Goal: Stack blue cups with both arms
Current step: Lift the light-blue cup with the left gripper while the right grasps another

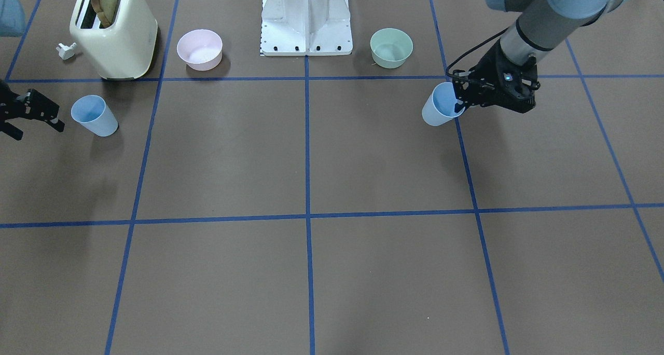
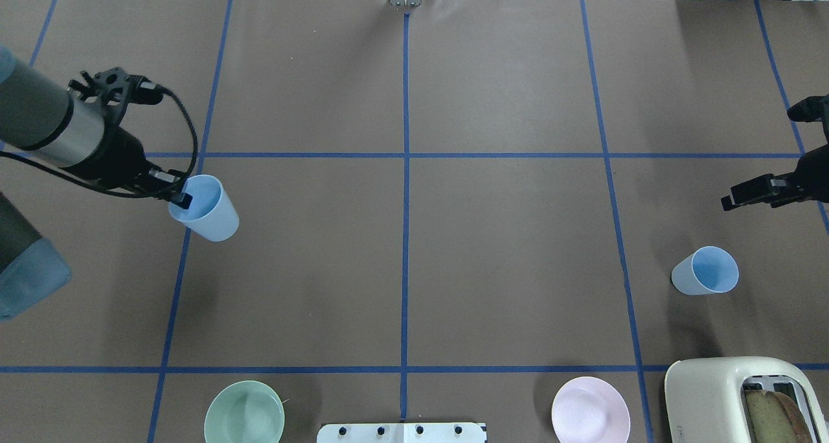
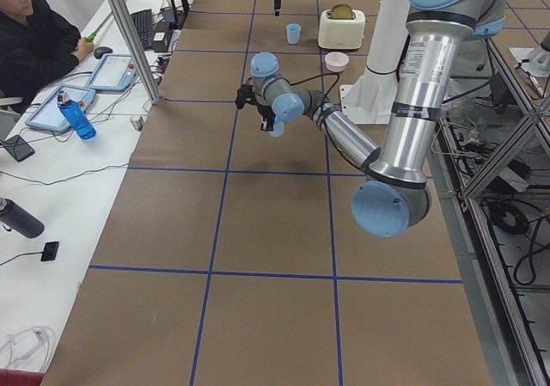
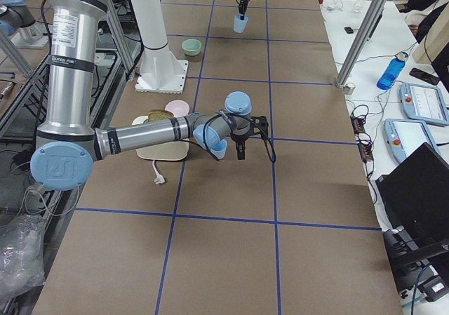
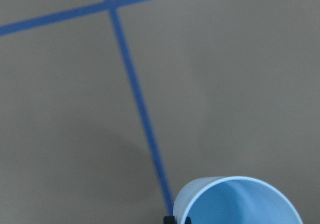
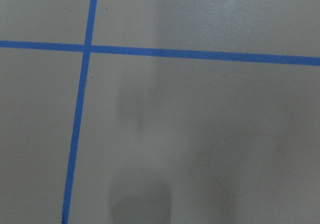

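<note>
The first blue cup (image 2: 208,213) is tilted in the left gripper (image 2: 183,198). The jaws are pinched narrowly on its rim, with one finger inside the mouth. This cup lies over a blue tape line on the robot's left side of the table (image 2: 505,249). The second blue cup (image 2: 704,271) stands upright on the robot's right side, near the toaster (image 2: 719,397), which holds bread. The right gripper (image 2: 759,160) hovers near this cup without touching it, its jaws spread wide and holding nothing. A pink bowl (image 2: 590,409) and a green bowl (image 2: 244,412) flank the white base (image 1: 306,20).
</note>
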You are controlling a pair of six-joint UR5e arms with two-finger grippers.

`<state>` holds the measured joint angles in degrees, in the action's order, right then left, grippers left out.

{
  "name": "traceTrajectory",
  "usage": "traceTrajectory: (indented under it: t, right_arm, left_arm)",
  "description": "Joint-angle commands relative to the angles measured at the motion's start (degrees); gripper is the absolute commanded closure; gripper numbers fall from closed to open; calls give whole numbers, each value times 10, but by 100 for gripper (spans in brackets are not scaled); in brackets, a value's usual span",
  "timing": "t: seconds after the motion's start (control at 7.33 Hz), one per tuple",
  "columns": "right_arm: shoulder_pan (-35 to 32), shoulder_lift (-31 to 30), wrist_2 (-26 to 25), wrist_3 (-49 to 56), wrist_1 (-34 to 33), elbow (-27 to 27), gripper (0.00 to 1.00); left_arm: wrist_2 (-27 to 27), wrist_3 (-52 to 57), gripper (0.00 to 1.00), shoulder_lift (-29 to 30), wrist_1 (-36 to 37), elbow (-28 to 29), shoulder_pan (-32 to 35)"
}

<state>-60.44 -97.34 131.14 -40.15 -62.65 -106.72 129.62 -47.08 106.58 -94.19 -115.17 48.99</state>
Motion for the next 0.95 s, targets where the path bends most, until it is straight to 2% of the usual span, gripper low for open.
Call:
traceTrajectory:
  t: [0.0,0.27,0.82]
  right_arm:
    - [38,-3,-19,-47,39,1,0]
    - [54,-42,-19,-54,86,0,0]
    - [96,-58,-37,-54,95,1,1]
  left_arm:
    - [-2,-84,100,116,78,18,-13]
    - [-7,-100,100,143,80,35,-25]
    - [-7,-129,100,173,79,57,-28]
